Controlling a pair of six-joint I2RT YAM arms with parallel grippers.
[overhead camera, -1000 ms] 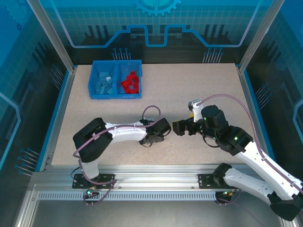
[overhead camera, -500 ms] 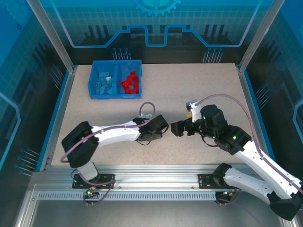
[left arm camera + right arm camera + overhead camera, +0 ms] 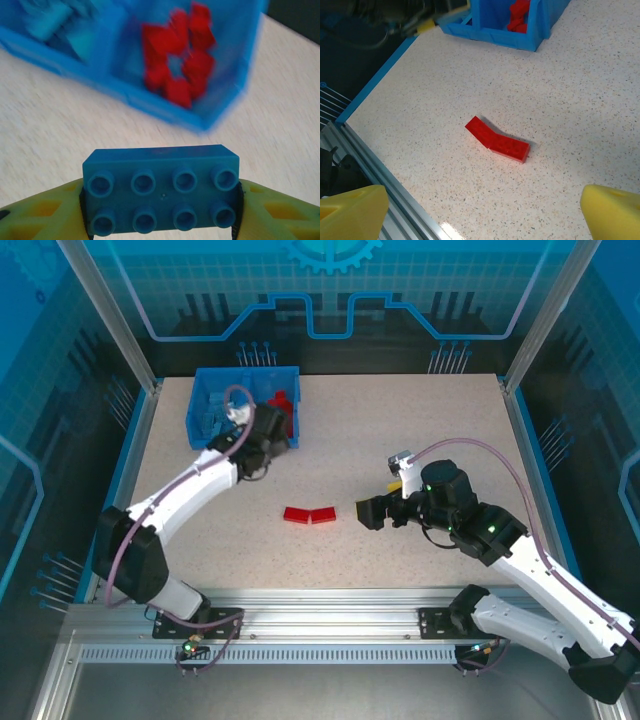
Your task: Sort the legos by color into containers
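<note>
Left wrist: left claw, newly swung to the bin, is gripping a blue brick; two red bricks are awaiting the wide right claw.

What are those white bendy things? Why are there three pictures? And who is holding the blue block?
They are two robot arms bolted to a table. One picture comes from a camera up above. The other two come from small cameras on each arm's wrist. The left gripper is shut on a blue brick, close to the bin. The bin has blue bricks in one half and red bricks in the other. The right gripper is open and holds nothing. Two loose red bricks lie touching on the table.
</note>
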